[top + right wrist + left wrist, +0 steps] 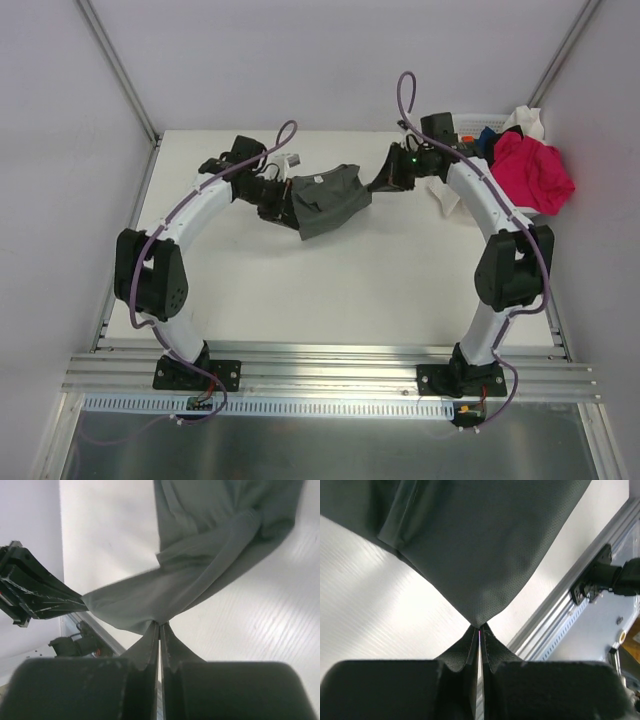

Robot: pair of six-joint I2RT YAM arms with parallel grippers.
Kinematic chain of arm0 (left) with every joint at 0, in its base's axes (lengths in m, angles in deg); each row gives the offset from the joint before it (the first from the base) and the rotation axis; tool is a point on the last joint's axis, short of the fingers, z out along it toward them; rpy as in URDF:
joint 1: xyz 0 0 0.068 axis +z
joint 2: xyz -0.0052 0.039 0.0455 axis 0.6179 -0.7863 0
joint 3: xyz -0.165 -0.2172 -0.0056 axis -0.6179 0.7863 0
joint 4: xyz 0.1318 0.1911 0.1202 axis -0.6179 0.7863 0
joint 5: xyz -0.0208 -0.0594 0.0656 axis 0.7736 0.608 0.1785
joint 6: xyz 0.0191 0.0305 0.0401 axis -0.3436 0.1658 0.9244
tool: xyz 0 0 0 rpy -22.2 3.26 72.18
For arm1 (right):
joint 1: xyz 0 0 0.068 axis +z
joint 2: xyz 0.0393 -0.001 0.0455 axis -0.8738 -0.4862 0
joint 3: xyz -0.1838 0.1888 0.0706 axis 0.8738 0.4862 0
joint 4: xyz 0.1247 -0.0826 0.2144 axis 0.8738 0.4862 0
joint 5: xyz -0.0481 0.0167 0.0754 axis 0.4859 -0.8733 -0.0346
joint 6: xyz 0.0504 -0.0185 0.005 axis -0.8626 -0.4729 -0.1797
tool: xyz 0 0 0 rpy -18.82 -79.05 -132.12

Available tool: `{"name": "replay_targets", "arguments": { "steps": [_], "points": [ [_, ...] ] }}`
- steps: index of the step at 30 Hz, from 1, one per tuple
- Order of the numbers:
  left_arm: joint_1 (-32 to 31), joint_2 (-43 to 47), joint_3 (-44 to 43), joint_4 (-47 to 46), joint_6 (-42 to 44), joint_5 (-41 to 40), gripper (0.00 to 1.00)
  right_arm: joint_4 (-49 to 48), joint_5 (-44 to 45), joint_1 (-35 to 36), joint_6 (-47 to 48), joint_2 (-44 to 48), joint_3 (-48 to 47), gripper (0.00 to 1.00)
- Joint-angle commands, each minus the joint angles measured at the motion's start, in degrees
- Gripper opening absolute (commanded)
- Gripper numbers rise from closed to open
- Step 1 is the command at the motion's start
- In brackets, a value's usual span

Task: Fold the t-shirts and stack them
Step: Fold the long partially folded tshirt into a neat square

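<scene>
Fabric of the charcoal t-shirt (328, 200) spans left-to-right between my arms, left jaws and right jaws each clamped fully shut on an opposite end.

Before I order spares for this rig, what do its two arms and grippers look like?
Both the left arm and right arm have white curved links between bulky black joints, on black base plates. A purple cable loops along each. The left gripper and right gripper are black, with tapering matte fingers. A green light glows near the right wrist.
</scene>
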Motion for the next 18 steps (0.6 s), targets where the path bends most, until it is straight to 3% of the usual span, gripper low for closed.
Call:
{"name": "replay_targets", "arguments": {
  "steps": [1,6,13,18],
  "points": [
    [2.19,-1.49,-7.1,1.53,1.79,-0.78,0.0,-1.14,-1.24,0.06,-0.77,-5.0,-9.36,0.01],
    [5.62,-7.55,-15.02,1.71,2.5,-2.72,0.0,-2.19,-0.18,0.76,-0.6,-13.53,-21.92,0.01],
    [7.65,-20.19,-28.02,2.06,2.85,-5.18,0.0,-3.95,0.7,1.12,-0.5,-25.22,-30.72,0.0],
    [8.0,-26.19,-32.34,1.97,4.34,-5.88,0.0,-6.4,0.87,1.73,-1.47,-33.05,-36.7,0.01]
  ]
}}
